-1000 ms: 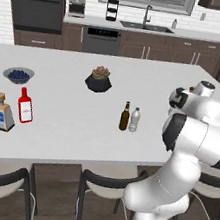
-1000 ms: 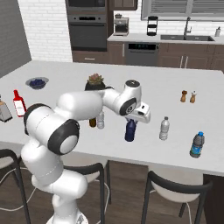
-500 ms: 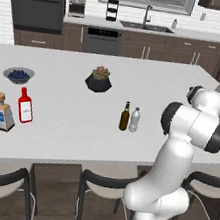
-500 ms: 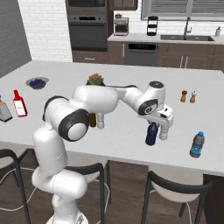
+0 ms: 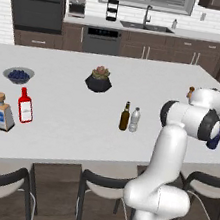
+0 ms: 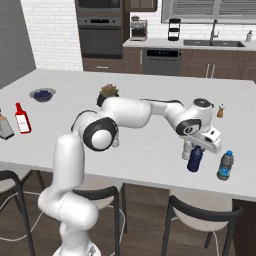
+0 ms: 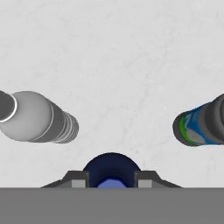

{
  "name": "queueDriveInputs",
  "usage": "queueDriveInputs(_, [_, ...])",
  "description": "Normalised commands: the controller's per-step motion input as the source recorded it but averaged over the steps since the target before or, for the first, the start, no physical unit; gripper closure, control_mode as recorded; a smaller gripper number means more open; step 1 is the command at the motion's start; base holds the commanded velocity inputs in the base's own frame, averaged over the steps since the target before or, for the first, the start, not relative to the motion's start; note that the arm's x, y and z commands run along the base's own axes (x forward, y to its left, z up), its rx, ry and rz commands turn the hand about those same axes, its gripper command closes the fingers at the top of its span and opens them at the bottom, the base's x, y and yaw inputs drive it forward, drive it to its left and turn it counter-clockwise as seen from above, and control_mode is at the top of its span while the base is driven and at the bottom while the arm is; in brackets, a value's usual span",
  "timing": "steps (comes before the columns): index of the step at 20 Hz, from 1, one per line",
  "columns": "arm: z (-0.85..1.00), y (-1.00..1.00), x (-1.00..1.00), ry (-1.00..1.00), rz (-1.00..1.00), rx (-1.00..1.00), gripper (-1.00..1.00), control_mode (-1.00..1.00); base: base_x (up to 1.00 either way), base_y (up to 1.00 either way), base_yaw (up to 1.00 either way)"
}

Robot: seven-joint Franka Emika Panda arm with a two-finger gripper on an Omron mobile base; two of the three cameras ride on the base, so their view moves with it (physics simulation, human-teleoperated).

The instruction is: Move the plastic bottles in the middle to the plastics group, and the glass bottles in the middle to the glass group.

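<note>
My gripper is shut on the cap end of the stubby dark blue bottle, which hangs upright at the right end of the island. In the hand view the blue bottle sits between the fingertips. A clear-grey plastic bottle lies to its left and a dark bottle with a blue-green label to its right. The same two stand beside it as the clear bottle and the labelled bottle. Mid-island stand the brown long-necked bottle and the clear water bottle. The red bottle and the corked squarish bottle stand far left.
A dark pot with a succulent sits mid-island at the back, and a bowl of blueberries at the left. Two small shakers stand at the right rear. The island's front edge and stools lie just below the held bottle.
The arm has swung right along the island, carrying the dark blue bottle from near the middle to a spot between the two bottles at the right end.
</note>
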Motion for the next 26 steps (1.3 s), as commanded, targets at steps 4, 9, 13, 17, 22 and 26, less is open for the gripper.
queueDriveInputs(4, [-0.3,-0.42,0.18,0.0,-0.1,0.0,1.0,-1.0,0.0,0.0,0.0])
queueDriveInputs(9, [-0.3,-0.18,0.14,0.0,-0.04,0.0,1.0,-1.0,0.0,0.0,0.0])
queueDriveInputs(13, [-0.35,-0.04,0.01,0.0,-0.03,0.0,1.0,-1.0,0.0,0.0,0.0])
queueDriveInputs(17, [-0.17,0.1,0.0,-0.03,-0.02,-0.04,1.0,-1.0,0.0,0.0,0.0])
queueDriveInputs(22, [-0.17,0.32,0.0,-0.05,0.0,-0.11,1.0,-1.0,0.0,0.0,0.0])
queueDriveInputs(26, [-0.11,0.27,-0.03,-0.13,0.0,-0.13,1.0,-1.0,0.0,0.0,0.0])
